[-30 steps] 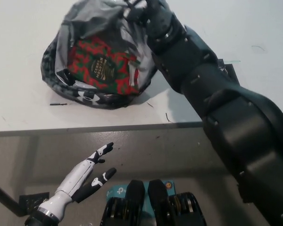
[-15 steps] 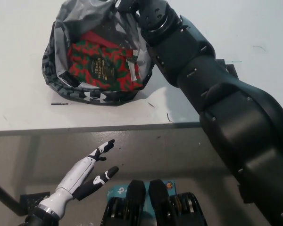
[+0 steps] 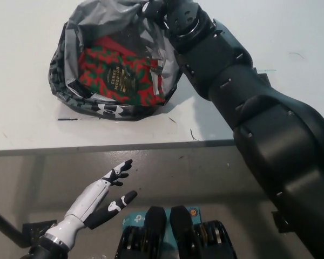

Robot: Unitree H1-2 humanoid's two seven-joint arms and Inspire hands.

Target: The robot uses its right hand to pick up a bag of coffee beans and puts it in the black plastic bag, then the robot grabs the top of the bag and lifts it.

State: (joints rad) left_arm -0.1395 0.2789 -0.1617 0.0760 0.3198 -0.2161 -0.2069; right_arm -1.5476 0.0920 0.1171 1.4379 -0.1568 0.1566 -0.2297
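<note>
Gripping stage: second step, taking hold of the bag's top; the lift is not yet done.
Right hand (image 3: 157, 9): at the upper rim of the black plastic bag (image 3: 92, 24), at the picture's top edge; fingers largely hidden by the wrist and bag film, so whether they are clamped on the rim cannot be told.
Right arm (image 3: 243, 108): reaches in from the lower right, across the table (image 3: 32, 129).
Bag of coffee beans (image 3: 119, 78): red and green pack, lying flat inside the black plastic bag, visible through its open mouth.
Left hand (image 3: 105, 197): rests below the table edge, lower left, fingers spread, holding nothing.
Next move, judged: gather the rim firmly, then raise straight up so the pack stays inside.
</note>
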